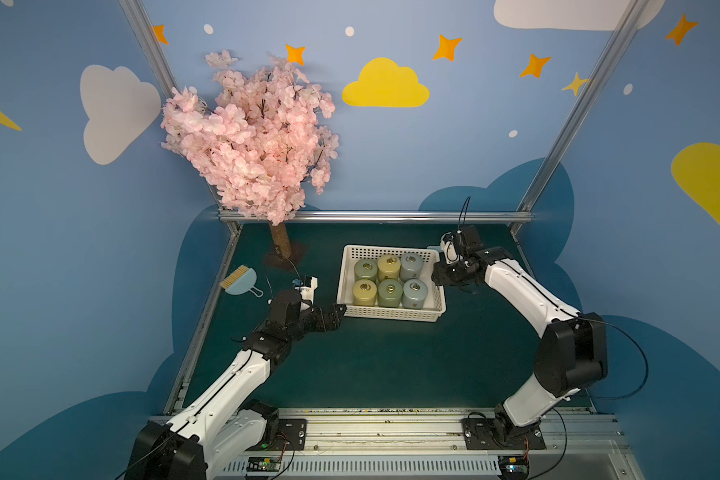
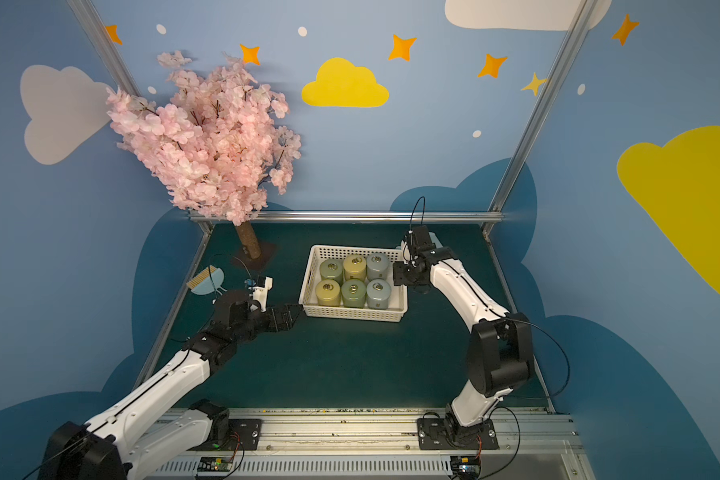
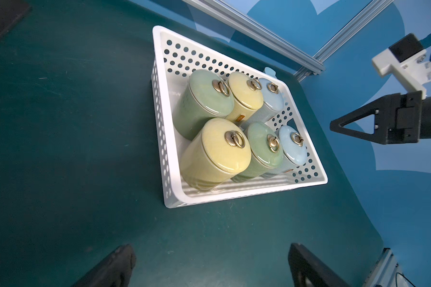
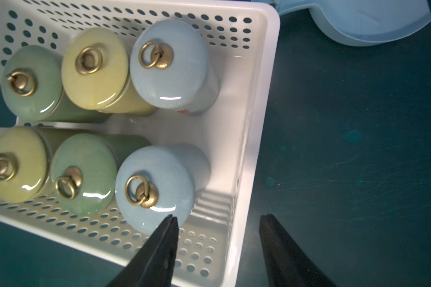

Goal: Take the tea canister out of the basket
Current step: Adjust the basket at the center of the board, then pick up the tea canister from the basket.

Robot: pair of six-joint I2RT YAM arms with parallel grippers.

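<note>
The right end effector point(image 4: 219, 218) hangs released and empty at the right end of the white perforated basket point(image 4: 256, 104). One of its fingers is over the lid rim of the near light-blue canister point(image 4: 159, 166) and the other is outside the wall, above the green worktop point(image 4: 358, 174). That canister stands upright in the basket's near right corner and looks to be the one in hand. To take it well, I judge the end effector should shift inward until both fingers bracket the glazed body below the lid, since the lid alone may lift off; the jaws likely need to part wider first. The near green canister point(image 4: 82, 174) stands just beside it, so fingers should fit more easily in the clear strip between the two rows and along the near wall, though that wall gap looks tight. A centred squeeze and a straight vertical lift should clear the wall without dragging the basket. The left end effector point(image 1: 338, 316), spread wide and empty, sits by the basket's near left corner and could steady it. Counted in both top views: one basket holding six canisters (two green, two yellow, two light blue), each with one brass ring pull; two arms; one blossom tree point(image 1: 254, 137); one light-blue dustpan point(image 4: 358, 24); one small hand brush point(image 1: 238, 281).
</note>
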